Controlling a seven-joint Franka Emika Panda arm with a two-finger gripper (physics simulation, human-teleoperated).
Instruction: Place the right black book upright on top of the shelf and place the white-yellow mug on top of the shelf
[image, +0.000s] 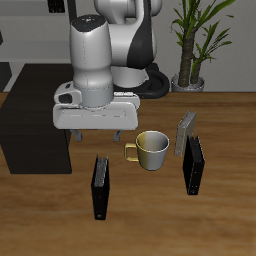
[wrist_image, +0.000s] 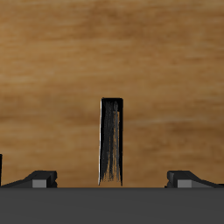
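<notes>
- Since the gripper (image: 96, 133) hangs above the right black book (image: 101, 187) with its fingers spread wide and nothing between them, the step in hand looks like the approach for the first grasp.
- In the wrist view the book (wrist_image: 111, 140) stands on edge, centred between the two fingertips (wrist_image: 37, 180), so a straight descent should straddle it.
- Closing across the thin covers, fairly high up, would likely keep it upright during the lift.
- The mug (image: 150, 149) sits to one side of the book; the descent should keep clear of its handle.
- The shelf (image: 35, 115) stands beside the arm, top bare.
- The table (image: 150, 225) is wood-grained; a potted plant (image: 195, 40) stands at the back.
</notes>
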